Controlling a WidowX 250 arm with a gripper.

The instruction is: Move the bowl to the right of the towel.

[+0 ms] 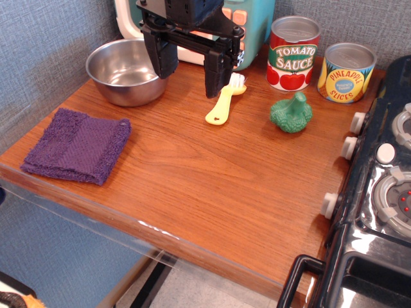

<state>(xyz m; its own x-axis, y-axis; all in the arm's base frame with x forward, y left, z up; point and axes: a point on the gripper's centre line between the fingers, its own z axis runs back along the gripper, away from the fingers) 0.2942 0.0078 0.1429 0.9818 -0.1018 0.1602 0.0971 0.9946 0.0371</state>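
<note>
The shiny steel bowl (123, 70) stands upright and empty at the back left of the wooden table (212, 186). The folded dark purple towel (78, 145) lies at the front left, in front of the bowl. My black gripper (191, 72) hangs open just right of the bowl. Its left finger (164, 59) overlaps the bowl's right rim in view. Its right finger (214, 76) is next to a yellow brush. The jaws hold nothing.
A yellow toy brush (223, 104) lies behind my gripper. A green toy broccoli (291, 113), a tomato sauce can (293, 54) and a pineapple slices can (347, 72) stand at the back right. A toy stove (379, 192) borders the right side. A white-and-teal toy appliance (252, 25) stands behind.
</note>
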